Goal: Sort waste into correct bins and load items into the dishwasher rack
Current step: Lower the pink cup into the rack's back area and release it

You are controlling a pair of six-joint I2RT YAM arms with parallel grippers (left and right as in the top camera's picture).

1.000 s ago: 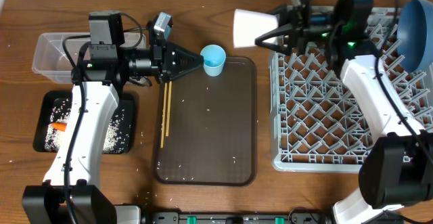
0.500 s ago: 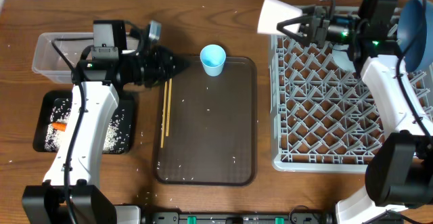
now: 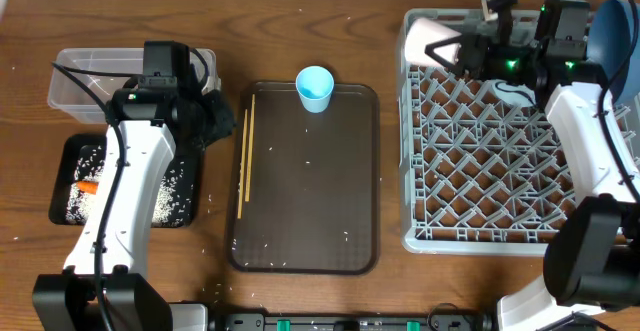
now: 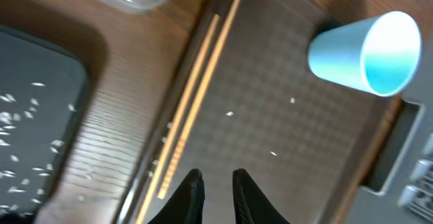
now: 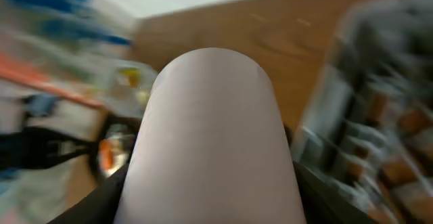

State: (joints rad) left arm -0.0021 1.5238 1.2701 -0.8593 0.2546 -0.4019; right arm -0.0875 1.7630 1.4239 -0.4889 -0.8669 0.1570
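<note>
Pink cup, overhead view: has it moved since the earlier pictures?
Yes. Held by the right gripper, the pink cup has travelled rightward, from beside the dishwasher rack to over its upper-left corner.

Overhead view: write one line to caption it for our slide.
Right gripper holds a pink cup over the dishwasher rack; a light blue cup and chopsticks sit on the brown tray.

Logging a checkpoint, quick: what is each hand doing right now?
Left hand: almost closed, holding nothing.
Right hand: closed on the pink cup.
</note>
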